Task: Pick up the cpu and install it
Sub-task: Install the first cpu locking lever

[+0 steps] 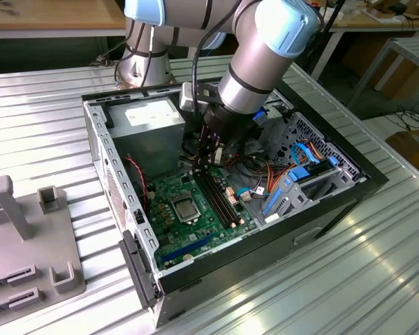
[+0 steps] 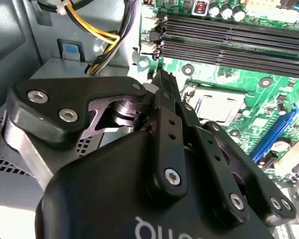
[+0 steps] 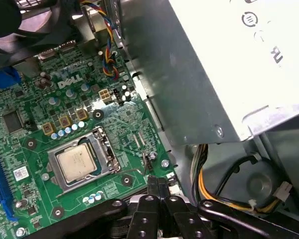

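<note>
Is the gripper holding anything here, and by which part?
Nothing is held: the gripper has its jaws closed together and empty, above the motherboard; the cpu sits in its socket.

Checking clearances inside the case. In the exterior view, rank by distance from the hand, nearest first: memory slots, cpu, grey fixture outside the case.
1. memory slots: just below the hand, on the board toward the exterior view's right.
2. cpu: seated in the socket, a little farther toward the exterior view's left.
3. grey fixture: outside the case, far at the exterior view's left.

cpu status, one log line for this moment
cpu: seated in socket | gripper: shut, empty, over motherboard beside socket | site: open pc case
</note>
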Tool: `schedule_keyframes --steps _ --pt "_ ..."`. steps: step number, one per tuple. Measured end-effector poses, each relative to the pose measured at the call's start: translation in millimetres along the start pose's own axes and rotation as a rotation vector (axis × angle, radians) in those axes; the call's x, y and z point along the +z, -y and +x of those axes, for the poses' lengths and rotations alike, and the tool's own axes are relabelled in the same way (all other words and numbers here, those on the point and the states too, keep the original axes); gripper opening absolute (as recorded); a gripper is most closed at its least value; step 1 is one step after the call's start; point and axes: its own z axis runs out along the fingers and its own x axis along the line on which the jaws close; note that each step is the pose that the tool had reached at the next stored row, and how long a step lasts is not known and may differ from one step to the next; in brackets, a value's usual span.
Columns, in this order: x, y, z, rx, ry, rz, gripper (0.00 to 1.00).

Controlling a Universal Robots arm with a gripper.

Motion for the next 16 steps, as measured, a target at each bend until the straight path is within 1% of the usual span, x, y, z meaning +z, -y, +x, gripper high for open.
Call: schedule_keyframes --steps 2,6,7,10,13,14,16 --pt "1.4 -2.0 -0.3 0.0 0.0008 -0.0003 0.11" --pt "2.1 -5.5 0.9 -0.004 -0.0002 -0.0004 0.11" --pt "2.2 -5.9 1.1 -0.012 -0.0016 -0.0006 0.11" --pt "2.3 -6.7 1.5 -0.049 -0.0086 -0.0015 0.11" --pt "2.4 -7.8 2.1 -0.076 -0.014 -0.0021 0.11" --pt "2.4 -8.0 2.5 -0.081 -0.0152 -0.0022 0.11" --pt "2.5 -7.8 3.7 -0.084 -0.0155 -0.0023 0.11"
